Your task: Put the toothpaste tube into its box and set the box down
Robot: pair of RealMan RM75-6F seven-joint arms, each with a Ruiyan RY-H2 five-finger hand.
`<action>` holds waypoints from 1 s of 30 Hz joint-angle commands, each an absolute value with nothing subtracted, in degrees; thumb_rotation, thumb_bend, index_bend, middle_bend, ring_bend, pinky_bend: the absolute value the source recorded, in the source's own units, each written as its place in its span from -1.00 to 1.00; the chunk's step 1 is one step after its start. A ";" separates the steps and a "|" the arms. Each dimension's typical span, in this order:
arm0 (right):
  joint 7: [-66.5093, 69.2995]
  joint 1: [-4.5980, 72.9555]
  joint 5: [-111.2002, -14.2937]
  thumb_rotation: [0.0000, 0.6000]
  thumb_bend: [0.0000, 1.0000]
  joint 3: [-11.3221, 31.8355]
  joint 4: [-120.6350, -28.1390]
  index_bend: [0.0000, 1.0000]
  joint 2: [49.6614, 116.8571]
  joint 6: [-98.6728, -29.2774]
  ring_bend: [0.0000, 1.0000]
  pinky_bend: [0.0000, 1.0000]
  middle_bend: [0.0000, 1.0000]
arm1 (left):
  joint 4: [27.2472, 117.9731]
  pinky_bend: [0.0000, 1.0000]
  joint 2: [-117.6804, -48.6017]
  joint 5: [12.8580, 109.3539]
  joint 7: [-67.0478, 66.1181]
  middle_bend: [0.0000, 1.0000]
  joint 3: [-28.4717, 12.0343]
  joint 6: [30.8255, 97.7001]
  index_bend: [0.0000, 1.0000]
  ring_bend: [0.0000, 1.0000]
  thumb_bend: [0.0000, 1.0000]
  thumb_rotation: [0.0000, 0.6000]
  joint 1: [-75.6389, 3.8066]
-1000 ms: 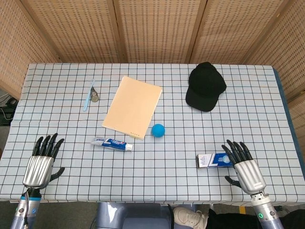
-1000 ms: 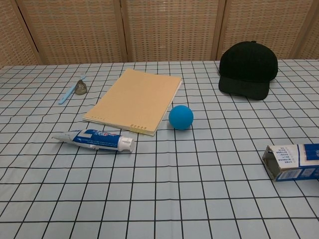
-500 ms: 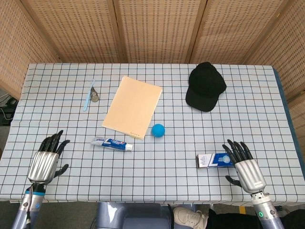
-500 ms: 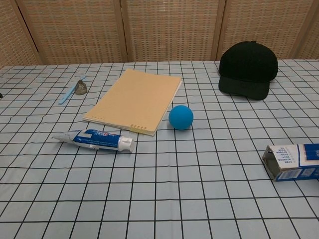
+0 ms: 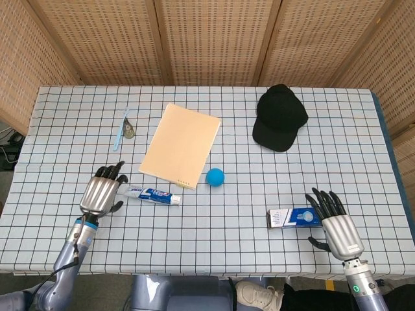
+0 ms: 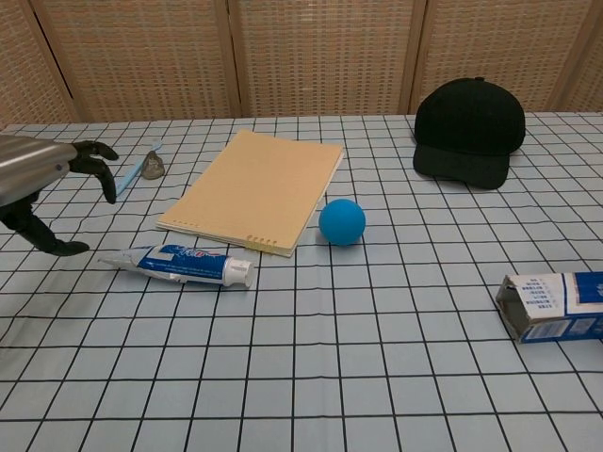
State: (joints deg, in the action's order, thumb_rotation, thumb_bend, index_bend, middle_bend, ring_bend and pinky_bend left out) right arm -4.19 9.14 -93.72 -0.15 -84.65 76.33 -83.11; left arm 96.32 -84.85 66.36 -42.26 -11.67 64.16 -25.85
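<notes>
The white and blue toothpaste tube (image 5: 154, 195) (image 6: 179, 265) lies flat near the table's front left, its cap pointing right. My left hand (image 5: 102, 192) (image 6: 36, 179) hovers just left of the tube's tail, fingers apart, holding nothing. The toothpaste box (image 5: 292, 218) (image 6: 553, 306) lies on its side at the front right, its open end facing left. My right hand (image 5: 337, 223) hovers just right of the box, fingers spread, with its fingertips at the box's end. It is outside the chest view.
A tan notebook (image 5: 181, 145) lies behind the tube with a blue ball (image 5: 215, 177) at its right corner. A black cap (image 5: 279, 117) sits at the back right. A light blue toothbrush (image 5: 120, 129) and a small clip lie at the back left.
My left hand has moved right and forward from the front left corner to the tube's tail, and now shows in the chest view. The right hand and box have barely shifted.
</notes>
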 commanded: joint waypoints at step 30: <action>-1.56 9.47 -92.80 1.00 -0.75 0.32 -83.34 -0.88 76.30 -82.75 -1.00 -1.00 -1.00 | 82.86 -0.54 -98.26 48.32 -49.97 -0.61 -10.74 59.94 -0.07 -0.53 -0.46 1.00 -39.48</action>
State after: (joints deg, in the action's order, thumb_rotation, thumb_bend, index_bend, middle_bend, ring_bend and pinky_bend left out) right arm -1.57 9.47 -92.80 0.32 -83.34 76.31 -82.76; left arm 82.96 -98.16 48.35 -50.05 -10.82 59.98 -39.39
